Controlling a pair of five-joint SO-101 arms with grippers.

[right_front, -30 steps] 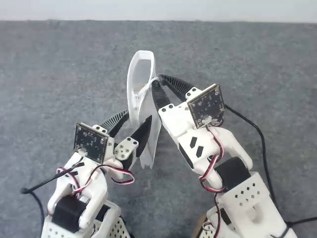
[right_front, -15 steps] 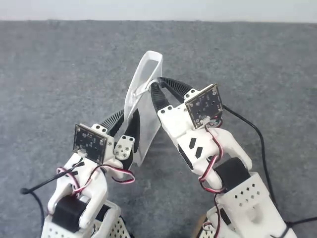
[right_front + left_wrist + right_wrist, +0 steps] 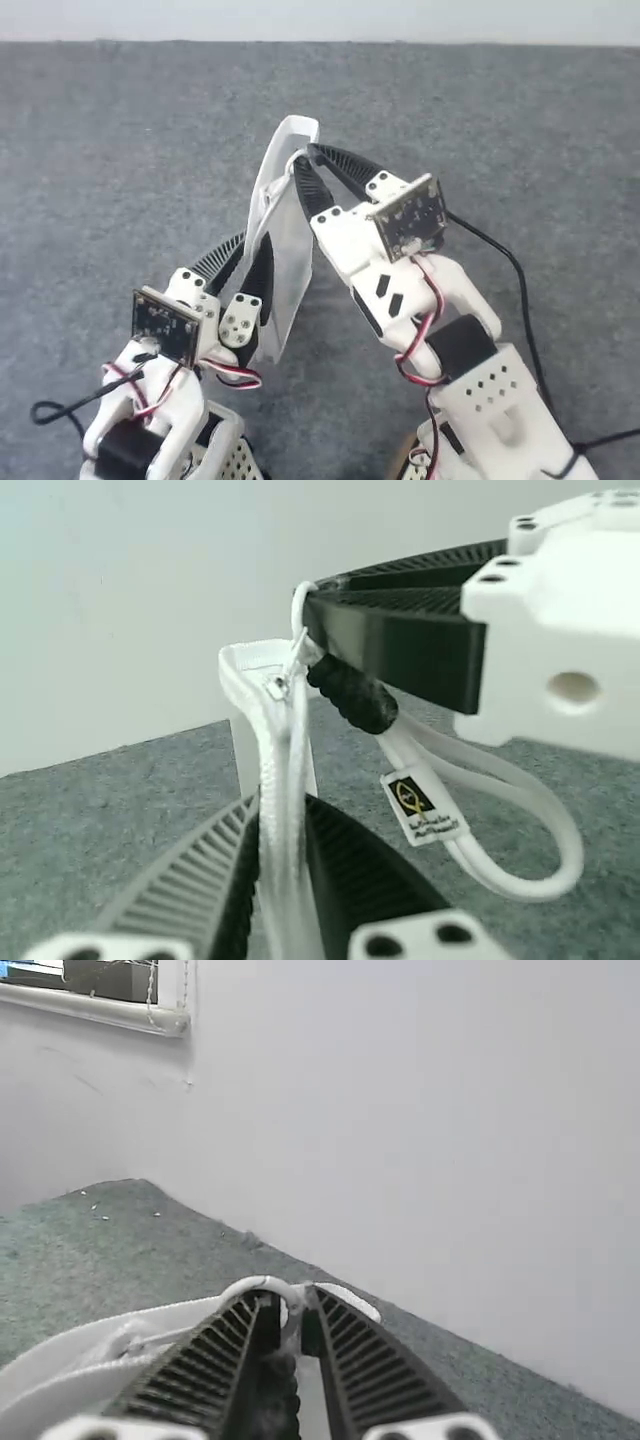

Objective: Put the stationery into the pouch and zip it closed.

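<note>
A white pouch [image 3: 283,235] hangs on edge above the grey carpet, held between both arms. My left gripper [image 3: 256,285] is shut on its lower end, and in the left wrist view the zip edge of the pouch [image 3: 278,770] runs down between the black ribbed fingers [image 3: 195,885]. My right gripper [image 3: 300,162] is shut at the top end on the zipper pull [image 3: 296,662], beside a white wrist strap [image 3: 505,815] with a small label. The right wrist view has the right gripper [image 3: 291,1308] pinching the white pull, with the pouch [image 3: 85,1365] below it.
Grey carpet [image 3: 110,150] covers the table all around the arms, and a pale wall [image 3: 320,20] runs along the far edge. A black cable [image 3: 525,290] trails beside the right arm's base.
The left arm has drawn back toward its base, pulling the pouch's lower end with it. The right gripper rose slightly with the top end.
</note>
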